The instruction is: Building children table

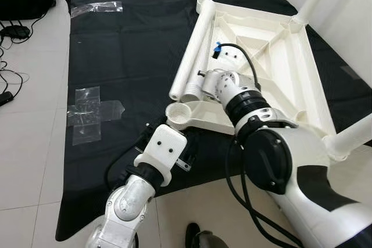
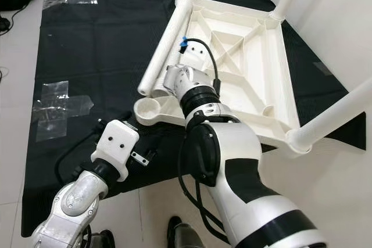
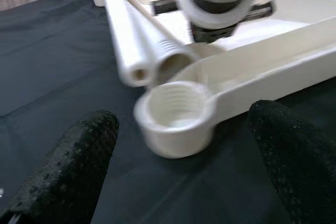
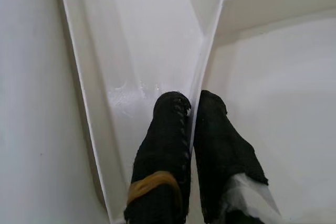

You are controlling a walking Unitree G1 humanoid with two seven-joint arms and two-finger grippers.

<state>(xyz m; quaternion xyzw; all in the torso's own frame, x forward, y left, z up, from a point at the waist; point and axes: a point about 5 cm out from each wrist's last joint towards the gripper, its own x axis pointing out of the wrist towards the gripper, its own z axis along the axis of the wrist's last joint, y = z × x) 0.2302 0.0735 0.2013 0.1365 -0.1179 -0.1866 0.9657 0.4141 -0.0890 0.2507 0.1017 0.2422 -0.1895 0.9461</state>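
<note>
White plastic tabletop (image 1: 279, 56) lies upside down on the black mat (image 1: 116, 56). Its empty corner socket (image 3: 176, 111) sits straight ahead of the left claw (image 3: 178, 166), fingers spread wide. A loose leg (image 1: 192, 50) runs along the edge, lengthwise away. The right claw (image 4: 191, 114) pinches a rib (image 4: 210, 35).

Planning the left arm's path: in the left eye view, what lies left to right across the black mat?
Clear plastic wrap → left gripper → empty corner socket → loose table leg → upturned tabletop.

Silver arms, black joints, black cables
</note>
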